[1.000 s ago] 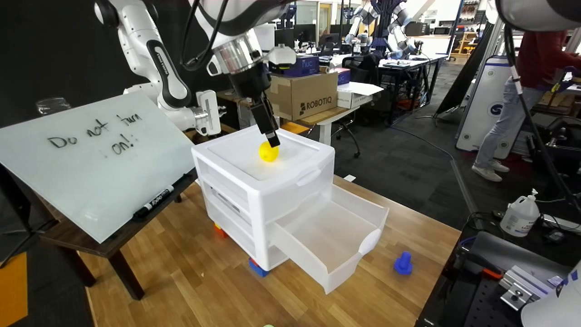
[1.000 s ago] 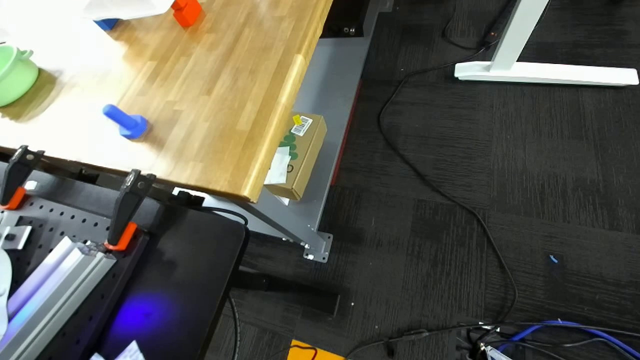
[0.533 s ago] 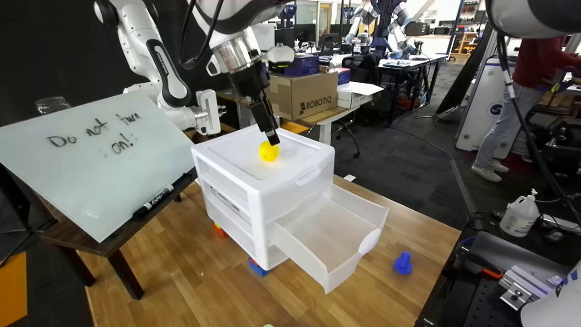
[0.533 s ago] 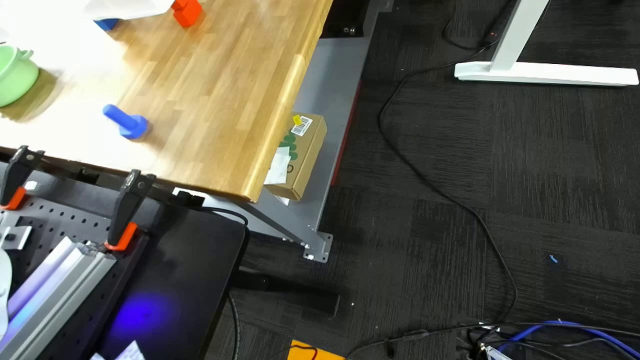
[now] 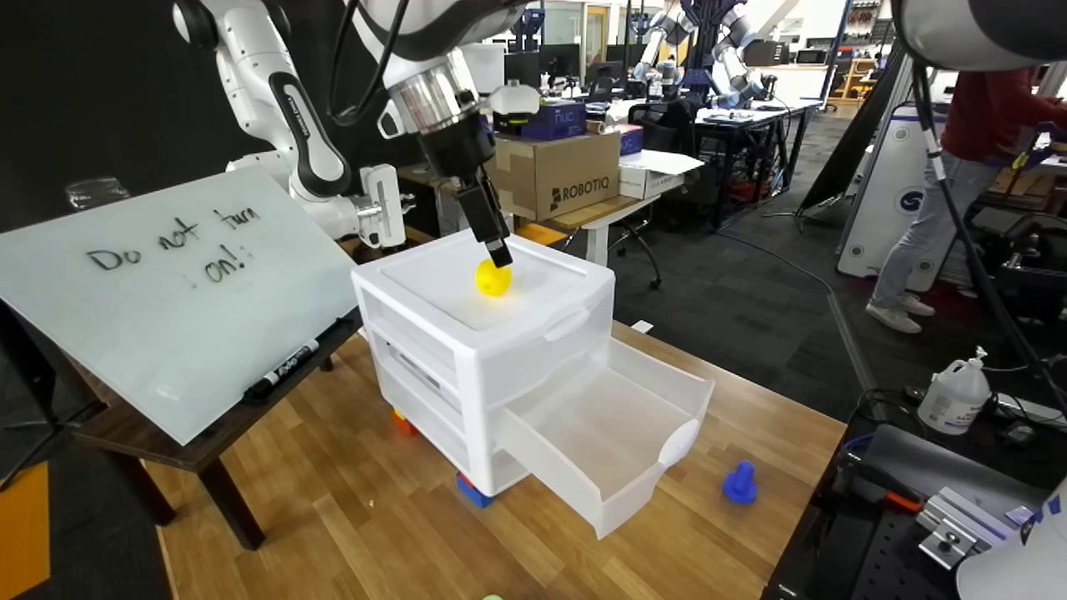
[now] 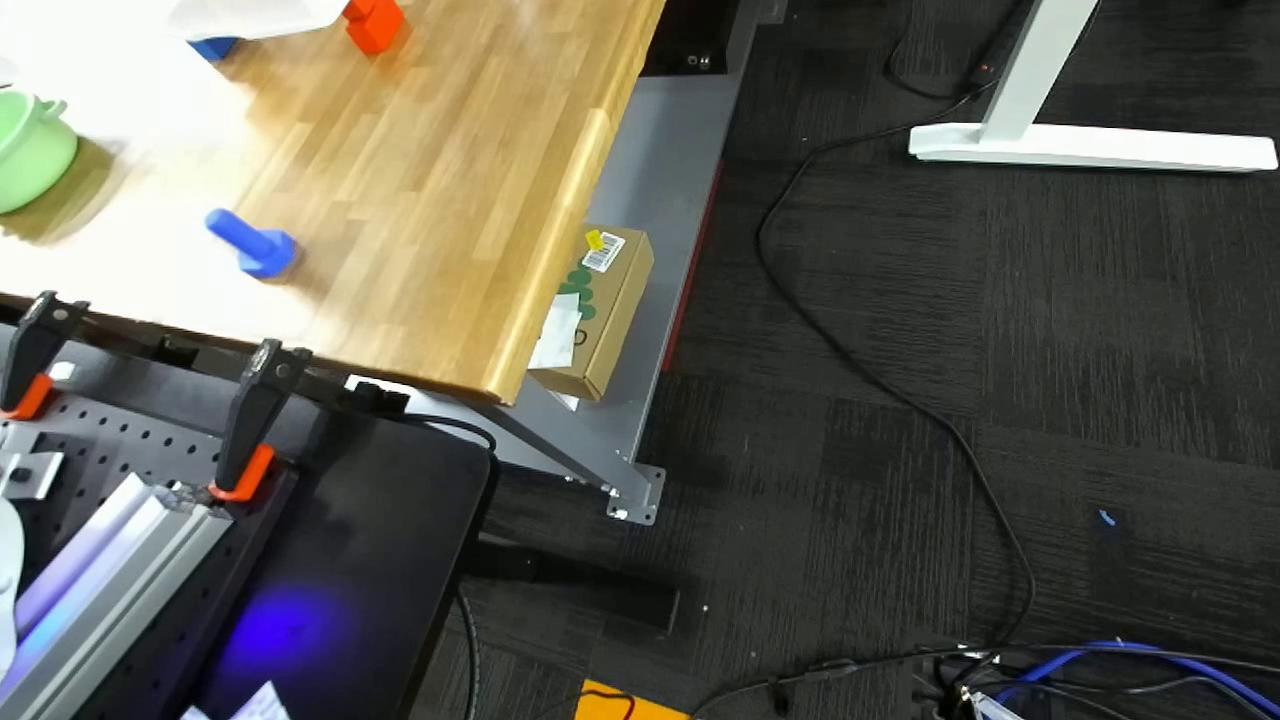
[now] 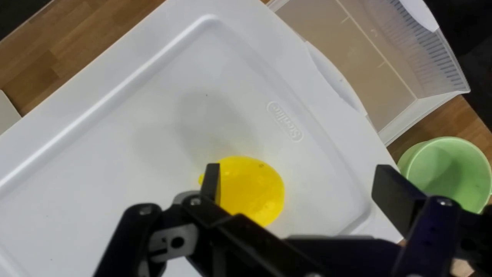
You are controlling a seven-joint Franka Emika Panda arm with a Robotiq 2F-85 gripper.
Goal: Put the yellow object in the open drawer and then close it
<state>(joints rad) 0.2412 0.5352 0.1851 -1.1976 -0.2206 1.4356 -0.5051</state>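
Note:
The yellow object [image 5: 492, 279] is a lemon-like round item on top of the white drawer unit [image 5: 417, 292]; it also shows in the wrist view [image 7: 251, 188]. My gripper [image 5: 500, 254] is just above it, pointing down at a tilt. In the wrist view the gripper [image 7: 300, 181] is open. The yellow object lies toward the left finger, which covers its left edge; whether they touch I cannot tell. The open drawer [image 5: 608, 433] is pulled out low on the unit, with nothing seen in it; its tray [image 7: 357, 61] shows at the wrist view's upper right.
A small blue object [image 5: 740, 485] stands on the table beyond the drawer. A green pot [image 7: 449, 173] stands close beside the unit. Blue and red blocks [image 5: 473, 492] sit under the unit's corner. A tilted whiteboard [image 5: 167, 292] stands beside the unit.
My gripper has hardly moved. An arm part at the upper right has moved slightly left. The yellow object and drawer have not moved.

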